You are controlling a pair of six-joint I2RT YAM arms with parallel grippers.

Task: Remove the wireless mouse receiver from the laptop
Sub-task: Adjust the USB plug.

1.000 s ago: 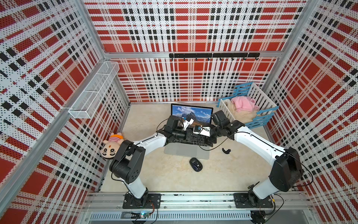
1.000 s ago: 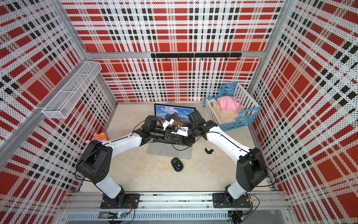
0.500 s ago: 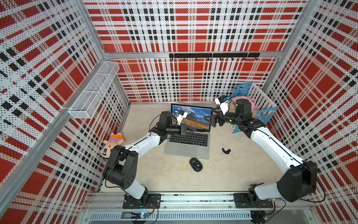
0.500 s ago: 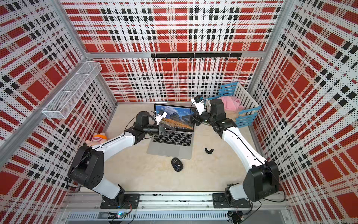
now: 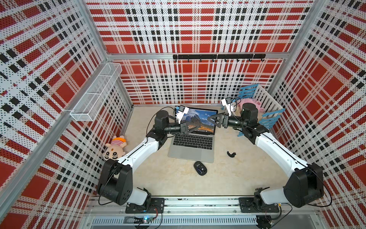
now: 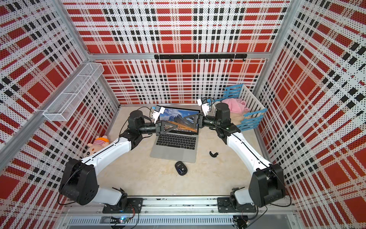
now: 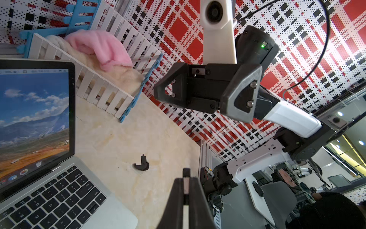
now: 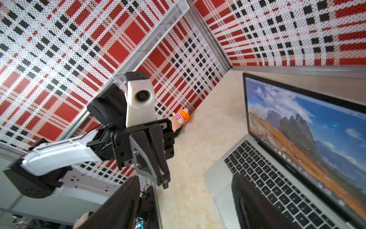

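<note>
Receiver (image 7: 185, 172) looks already out of the laptop (image 5: 191, 151). It's pinched at the tips of the closed left gripper (image 5: 197, 126), up in the air in front of the screen. Right gripper (image 5: 210, 121) faces it, jaws apart and empty. Probably a handover or carry-off next: needs a firm pinch and slow moves, since the nub could slip. Receiver is tiny, black and squarish, with only its end poking past the fingertips.

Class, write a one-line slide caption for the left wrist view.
Left pincer, shut on a tiny black nub, faces the open right pincer near the laptop.
</note>
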